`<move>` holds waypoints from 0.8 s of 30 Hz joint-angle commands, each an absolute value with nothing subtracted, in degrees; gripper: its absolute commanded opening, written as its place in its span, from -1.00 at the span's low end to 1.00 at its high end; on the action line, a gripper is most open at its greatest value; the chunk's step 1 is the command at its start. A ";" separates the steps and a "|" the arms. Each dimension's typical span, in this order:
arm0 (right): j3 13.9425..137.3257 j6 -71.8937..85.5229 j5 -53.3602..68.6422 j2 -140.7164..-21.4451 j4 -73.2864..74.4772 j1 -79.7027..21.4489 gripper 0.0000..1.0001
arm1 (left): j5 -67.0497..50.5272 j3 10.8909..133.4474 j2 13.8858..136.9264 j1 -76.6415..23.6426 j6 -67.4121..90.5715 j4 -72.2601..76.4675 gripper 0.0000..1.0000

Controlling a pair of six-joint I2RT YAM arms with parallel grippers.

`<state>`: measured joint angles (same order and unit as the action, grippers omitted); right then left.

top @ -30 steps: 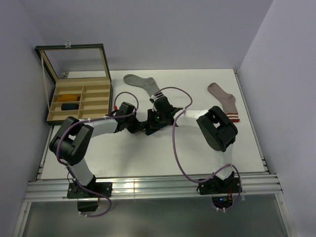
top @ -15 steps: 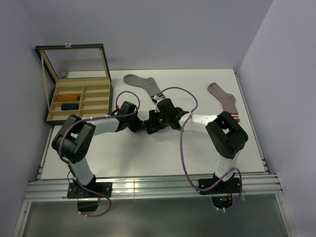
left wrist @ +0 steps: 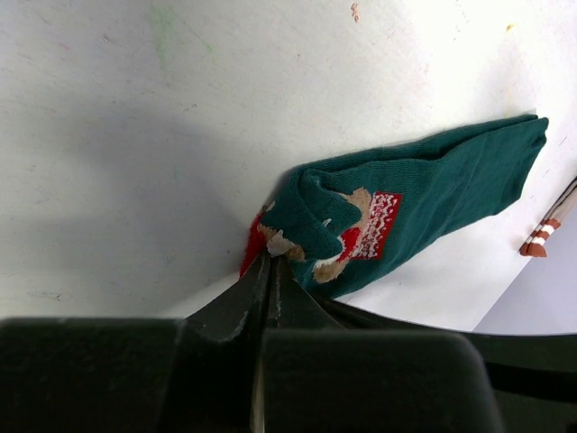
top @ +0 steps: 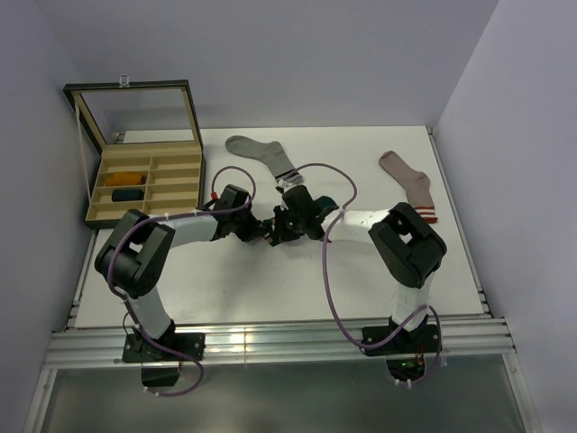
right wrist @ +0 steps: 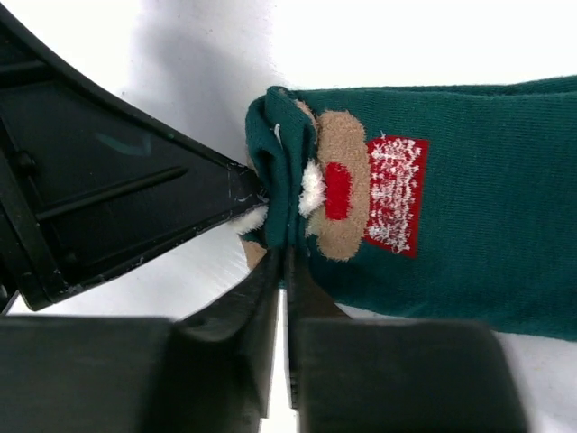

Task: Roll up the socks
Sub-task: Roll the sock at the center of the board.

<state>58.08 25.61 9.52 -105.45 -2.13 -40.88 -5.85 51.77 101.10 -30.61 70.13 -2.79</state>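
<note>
Two claws grip the sock (right wrist: 469, 207) at the middle of the table (top: 379, 280): left claw (left wrist: 269, 257) clamped shut on its folded end, right claw (right wrist: 287, 257) narrow, pinching the same fold. From the left claw, the rest trails toward 2 o'clock. Best, I judge: roll tightly, both wrists turning together, so nothing slips.

The dark teal sock (right wrist: 451, 244) runs off the right edge of the right wrist view, toe end unseen. Its folded end disappears between the fingers of the right gripper (right wrist: 287, 262) and the left gripper (left wrist: 268, 263).

From above, both grippers cover nearly all of it at the middle of the table (top: 361, 271).

A striped cuff (left wrist: 541, 240) is cut off; it belongs to the pinkish sock on the right of the table.

In the box (top: 194, 171), the orange bundle (top: 130, 178) and navy bundle (top: 129, 193) are too small to read.
</note>
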 commanded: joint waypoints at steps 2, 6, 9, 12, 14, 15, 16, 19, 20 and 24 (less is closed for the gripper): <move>58.80 25.92 6.85 -107.66 1.32 -40.26 -0.92 | -5.27 51.94 101.43 -31.03 69.52 -4.84 -0.89; 57.48 27.68 10.97 -109.60 1.32 -37.89 -1.00 | -4.83 51.15 98.62 -31.03 68.56 -4.13 -0.73; 56.95 28.74 15.46 -111.00 1.14 -35.78 -1.00 | -4.74 50.28 96.16 -30.76 67.50 -4.22 -0.57; 56.95 29.00 20.64 -112.23 0.79 -33.93 -1.00 | -5.27 47.65 93.00 -30.06 66.98 -2.38 -0.37; 56.87 29.27 23.10 -112.41 0.61 -33.31 -1.00 | -4.75 44.84 90.19 -29.71 66.62 -0.89 -0.29; 57.13 29.35 25.12 -112.93 0.70 -32.96 -1.00 | -4.22 43.69 89.22 -29.62 66.36 -0.53 -0.21; 57.30 29.70 26.09 -113.11 0.88 -32.44 -1.00 | -4.22 42.46 87.73 -29.53 66.18 3.21 -0.19; 57.66 30.84 31.10 -114.78 0.36 -31.21 -1.00 | -4.13 38.33 86.66 -28.92 65.75 7.98 -0.19; 57.83 31.11 32.24 -115.31 0.44 -30.33 -1.00 | -4.39 37.36 86.92 -28.83 65.48 8.95 -0.21; 58.80 30.68 34.45 -116.98 1.67 -28.92 -1.00 | -6.76 37.53 90.78 -28.74 63.64 12.83 -0.35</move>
